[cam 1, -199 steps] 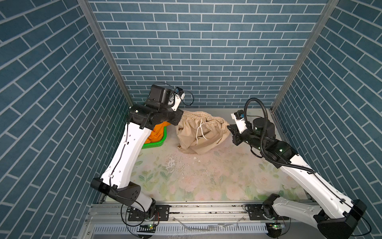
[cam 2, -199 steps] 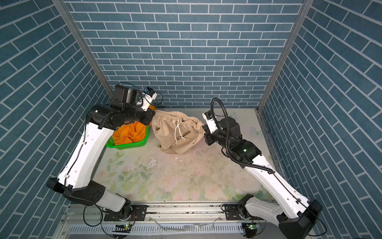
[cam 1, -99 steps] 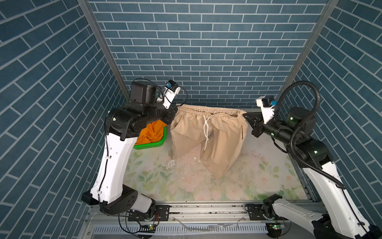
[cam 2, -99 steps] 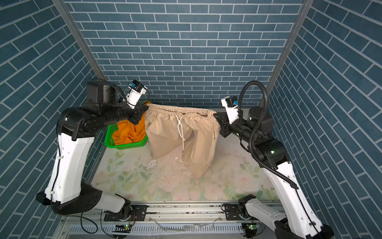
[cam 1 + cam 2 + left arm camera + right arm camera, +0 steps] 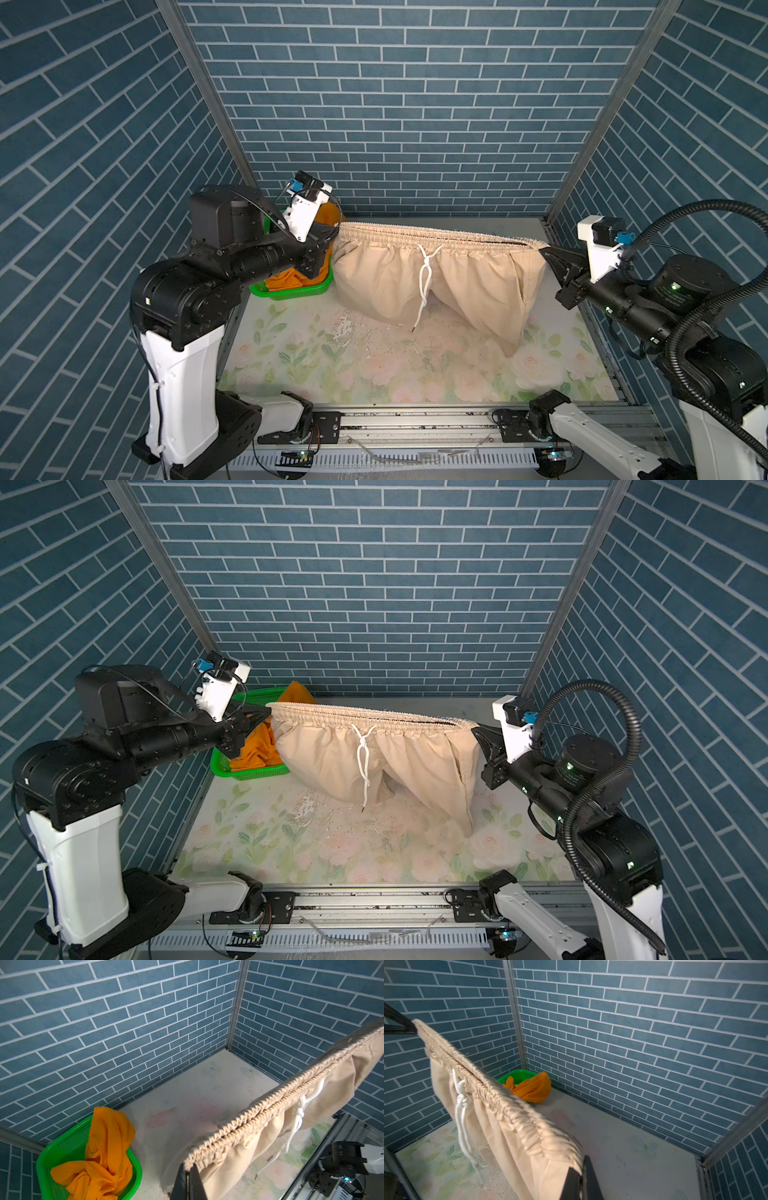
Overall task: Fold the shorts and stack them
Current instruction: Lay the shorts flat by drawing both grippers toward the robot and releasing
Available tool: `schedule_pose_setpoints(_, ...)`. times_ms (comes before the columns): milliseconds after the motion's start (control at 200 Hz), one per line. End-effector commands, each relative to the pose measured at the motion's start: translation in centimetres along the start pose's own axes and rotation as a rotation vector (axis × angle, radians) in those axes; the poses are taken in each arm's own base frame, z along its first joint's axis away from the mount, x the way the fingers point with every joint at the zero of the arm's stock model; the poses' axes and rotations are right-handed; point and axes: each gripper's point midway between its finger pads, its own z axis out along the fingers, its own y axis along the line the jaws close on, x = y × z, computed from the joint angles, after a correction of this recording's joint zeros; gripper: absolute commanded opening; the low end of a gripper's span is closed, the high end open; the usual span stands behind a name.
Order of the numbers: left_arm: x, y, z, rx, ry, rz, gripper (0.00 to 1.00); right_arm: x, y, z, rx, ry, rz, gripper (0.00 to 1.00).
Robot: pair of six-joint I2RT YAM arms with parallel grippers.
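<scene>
Shorts (image 5: 436, 278), soft beige cloth, hang taut between left gripper (image 5: 334, 233) and right gripper (image 5: 542, 249), each clamped on one end of the ribbed, gathered waistband (image 5: 415, 237).

Occlusions
Green basket (image 5: 299, 293) and orange shorts (image 5: 291, 281) part-hidden behind left arm (image 5: 249, 258) and beige shorts (image 5: 386, 282); left tool (image 5: 187, 1167) and right tool (image 5: 580, 1169) cut off at wrist-view edges.

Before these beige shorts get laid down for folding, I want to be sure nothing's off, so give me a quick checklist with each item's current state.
1. Grip of left gripper on the waistband's end: ok, shut on it.
2. Grip of right gripper on the opposite end: ok, shut.
3. Straight, taut waistband between them: ok.
4. Legs of the beige shorts lifted off the floral table: not ok, hems appear to touch it.
5. Spare orange shorts inside the green basket: ok.
6. Loose white drawstring hanging at the front: ok.
</scene>
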Motion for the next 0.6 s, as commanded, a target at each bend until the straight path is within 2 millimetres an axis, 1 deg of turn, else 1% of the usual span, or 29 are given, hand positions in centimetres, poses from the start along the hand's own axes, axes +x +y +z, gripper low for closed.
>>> schedule_pose_setpoints(0,1.8,3.3,4.1,-0.129,0.137,-0.142,0.00,2.5,-5.0,2.9,0.256,0.165,-0.043,0.00)
schedule_pose_setpoints(45,2.1,4.4,6.1,-0.163,0.179,-0.146,0.00,2.8,-5.5,4.7,0.263,0.192,-0.068,0.00)
schedule_pose_setpoints(115,2.8,6.0,10.4,-0.200,0.265,-0.141,0.00,3.7,-7.0,7.7,0.287,0.245,-0.084,0.00)
schedule_pose_setpoints(180,3.1,7.9,14.0,-0.246,0.313,-0.123,0.00,4.9,-8.3,10.7,0.242,0.291,-0.031,0.00)
schedule_pose_setpoints(225,3.4,9.2,16.5,-0.274,0.334,-0.110,0.00,5.8,-9.5,12.6,0.209,0.308,0.023,0.00)
schedule_pose_setpoints(255,3.8,10.3,18.4,-0.299,0.354,-0.095,0.00,6.3,-10.4,14.0,0.191,0.312,0.054,0.00)
schedule_pose_setpoints(280,4.0,11.2,19.8,-0.326,0.364,-0.079,0.00,7.0,-11.2,15.1,0.184,0.319,0.071,0.00)
schedule_pose_setpoints(285,4.1,11.3,20.1,-0.331,0.366,-0.075,0.00,7.3,-11.6,15.6,0.181,0.324,0.076,0.00)
schedule_pose_setpoints(290,4.2,11.5,20.4,-0.336,0.367,-0.073,0.00,7.3,-11.6,15.6,0.181,0.324,0.076,0.00)
schedule_pose_setpoints(325,4.7,12.7,22.5,-0.365,0.380,-0.052,0.00,8.3,-12.6,17.3,0.162,0.334,0.098,0.00)
schedule_pose_setpoints(330,4.8,12.9,22.8,-0.368,0.382,-0.049,0.00,8.6,-12.9,17.7,0.155,0.337,0.104,0.00)
schedule_pose_setpoints(335,4.8,13.0,23.0,-0.372,0.384,-0.044,0.00,8.6,-12.9,17.7,0.155,0.337,0.104,0.00)
schedule_pose_setpoints(400,5.9,14.7,26.8,-0.405,0.398,-0.007,0.00,10.6,-14.2,20.8,0.101,0.350,0.125,0.00)
schedule_pose_setpoints(445,6.8,15.4,29.1,-0.408,0.406,0.008,0.00,11.9,-15.0,22.8,0.068,0.358,0.143,0.00)
schedule_pose_setpoints(495,7.9,16.6,31.3,-0.424,0.412,-0.009,0.00,13.7,-16.1,25.1,0.050,0.370,0.177,0.00)
schedule_pose_setpoints(510,8.1,16.9,31.8,-0.428,0.410,-0.016,0.00,13.8,-16.2,25.4,0.045,0.369,0.180,0.00)
schedule_pose_setpoints(535,8.7,17.3,32.7,-0.431,0.416,-0.025,0.00,14.8,-16.5,26.5,0.035,0.379,0.190,0.00)
schedule_pose_setpoints(595,9.9,18.5,34.5,-0.446,0.419,-0.043,0.00,16.9,-17.6,28.9,0.029,0.389,0.220,0.00)
